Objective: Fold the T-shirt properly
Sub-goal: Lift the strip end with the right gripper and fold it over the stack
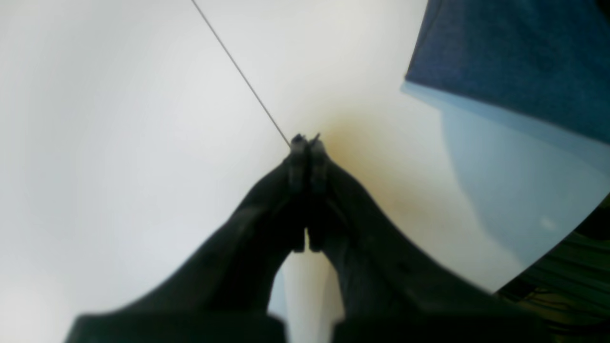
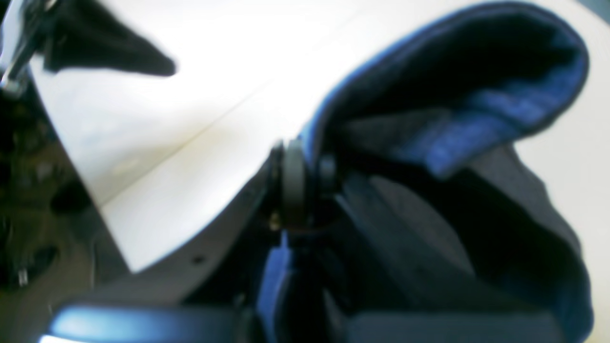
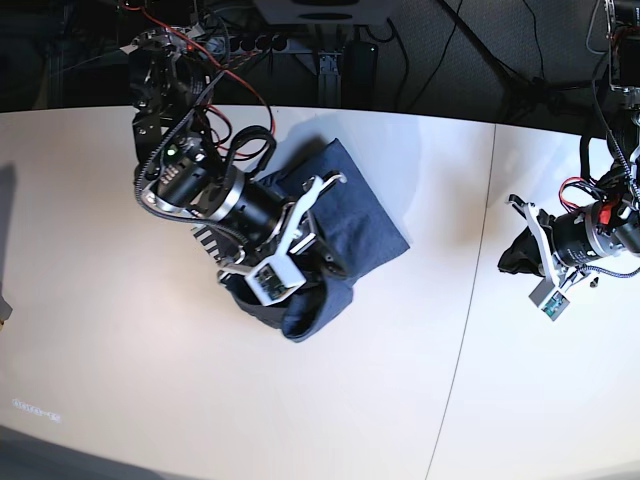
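Note:
The T-shirt (image 3: 358, 212) is a blue-grey folded bundle lying left of the table's middle; no lettering shows. My right gripper (image 3: 322, 266) is shut on its near edge, with a flap of cloth curling up and over beside the fingers. In the right wrist view the hem passes between the pads of the right gripper (image 2: 307, 177), and the T-shirt (image 2: 476, 124) arches to the right. My left gripper (image 3: 516, 262) hovers far to the right, shut and holding nothing. In the left wrist view the left gripper (image 1: 305, 141) has its fingertips pressed together, and a corner of the T-shirt (image 1: 519, 52) lies at the upper right.
A seam (image 3: 468, 300) runs across the white table (image 3: 120, 360) between the two arms. Cables and stands (image 3: 300, 40) crowd the dark area behind the table's back edge. The table's edge (image 1: 548, 252) shows in the left wrist view's lower right.

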Robot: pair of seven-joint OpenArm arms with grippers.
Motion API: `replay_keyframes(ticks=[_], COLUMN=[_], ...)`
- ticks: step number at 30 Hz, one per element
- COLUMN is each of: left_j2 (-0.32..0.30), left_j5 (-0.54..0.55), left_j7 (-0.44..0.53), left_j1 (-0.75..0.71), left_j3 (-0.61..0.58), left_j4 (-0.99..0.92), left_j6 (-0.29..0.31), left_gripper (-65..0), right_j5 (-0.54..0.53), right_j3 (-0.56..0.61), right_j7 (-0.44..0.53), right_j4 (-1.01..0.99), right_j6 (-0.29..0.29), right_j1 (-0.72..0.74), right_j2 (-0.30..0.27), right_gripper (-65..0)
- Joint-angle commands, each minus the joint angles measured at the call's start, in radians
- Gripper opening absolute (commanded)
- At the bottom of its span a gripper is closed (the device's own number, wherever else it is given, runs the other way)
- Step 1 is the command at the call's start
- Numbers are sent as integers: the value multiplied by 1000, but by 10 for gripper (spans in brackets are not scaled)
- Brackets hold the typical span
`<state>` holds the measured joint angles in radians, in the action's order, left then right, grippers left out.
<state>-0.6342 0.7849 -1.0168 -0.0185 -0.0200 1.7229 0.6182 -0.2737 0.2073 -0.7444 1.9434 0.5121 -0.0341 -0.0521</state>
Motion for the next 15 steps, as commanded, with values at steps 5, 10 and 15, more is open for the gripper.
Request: replay_keyframes(ticks=[5,10,15], left_j2=[-17,-17,-17], left_j5=[19,84,156], left_j7=[14,-6,-42], left_j1=[18,18,18], left_j3=[76,239,363], left_j4=[13,13,13], left_j6=[23,25,60], left_gripper=[-650,-650,-650], right_j5=[100,166,234], right_j3=[145,240,310], right_j7=[30,30,30], right_j4=[14,-5,-32], right_j6=[49,50,49], right_j1=[8,6,6], right_j2=[2,0,0], right_gripper=[-650,-650,-650])
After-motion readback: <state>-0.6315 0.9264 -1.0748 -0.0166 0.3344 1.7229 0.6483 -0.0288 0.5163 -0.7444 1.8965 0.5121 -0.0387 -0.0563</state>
